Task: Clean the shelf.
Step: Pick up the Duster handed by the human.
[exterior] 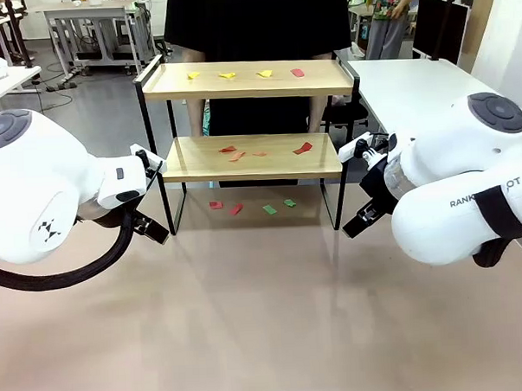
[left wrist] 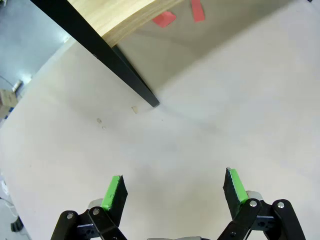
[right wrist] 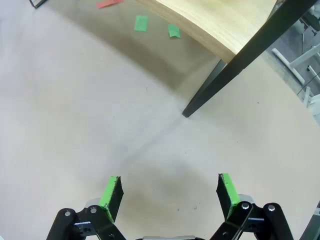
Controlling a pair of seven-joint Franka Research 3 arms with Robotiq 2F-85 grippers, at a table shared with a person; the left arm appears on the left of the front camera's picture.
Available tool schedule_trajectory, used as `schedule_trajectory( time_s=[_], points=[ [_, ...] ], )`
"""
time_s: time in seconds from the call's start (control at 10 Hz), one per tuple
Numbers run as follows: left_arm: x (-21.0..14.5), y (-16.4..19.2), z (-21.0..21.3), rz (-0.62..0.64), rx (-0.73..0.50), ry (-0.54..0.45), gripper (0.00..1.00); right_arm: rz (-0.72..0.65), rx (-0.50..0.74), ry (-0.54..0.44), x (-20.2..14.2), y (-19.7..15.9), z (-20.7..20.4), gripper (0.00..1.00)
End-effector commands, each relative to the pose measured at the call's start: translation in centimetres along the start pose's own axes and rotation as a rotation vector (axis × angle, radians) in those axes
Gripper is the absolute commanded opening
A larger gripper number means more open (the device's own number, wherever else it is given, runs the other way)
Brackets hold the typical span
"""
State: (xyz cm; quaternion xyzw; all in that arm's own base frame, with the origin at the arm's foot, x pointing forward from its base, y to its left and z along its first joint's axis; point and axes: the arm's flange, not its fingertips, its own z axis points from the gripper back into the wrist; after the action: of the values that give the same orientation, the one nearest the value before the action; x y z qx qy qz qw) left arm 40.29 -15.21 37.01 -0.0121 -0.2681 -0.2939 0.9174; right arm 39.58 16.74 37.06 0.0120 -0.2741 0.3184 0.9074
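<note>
Shelf (exterior: 247, 83) with two tiers, four scraps (exterior: 228, 75) atop; left tool (left wrist: 175, 185), right tool (right wrist: 170, 190) spread wide

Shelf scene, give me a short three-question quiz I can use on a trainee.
1. True or false: the left gripper and the right gripper are both open and empty.
2. How many yellow scraps lie on the top board of the shelf?
3. Where do the green scraps lie? A) top board B) lower board C) on the table under the shelf
Key: 1 true; 2 three; 3 C.
</note>
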Motion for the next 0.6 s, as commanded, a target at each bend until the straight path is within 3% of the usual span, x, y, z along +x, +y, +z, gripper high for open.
schedule_trajectory(
  time_s=[0.0,0.2,0.5],
  points=[
    [1.3,1.4,2.0,-0.010,-0.052,-0.026,1.00,0.002,0.037,-0.009,2.2,-2.1,1.5,1.00],
    [4.1,4.2,5.4,-0.026,-0.100,-0.031,1.00,-0.048,0.111,-0.072,3.9,-6.8,5.4,1.00],
    [5.5,10.7,8.8,-0.115,-0.286,-0.020,1.00,-0.093,0.223,-0.195,2.5,-15.1,10.1,1.00]
  ],
)
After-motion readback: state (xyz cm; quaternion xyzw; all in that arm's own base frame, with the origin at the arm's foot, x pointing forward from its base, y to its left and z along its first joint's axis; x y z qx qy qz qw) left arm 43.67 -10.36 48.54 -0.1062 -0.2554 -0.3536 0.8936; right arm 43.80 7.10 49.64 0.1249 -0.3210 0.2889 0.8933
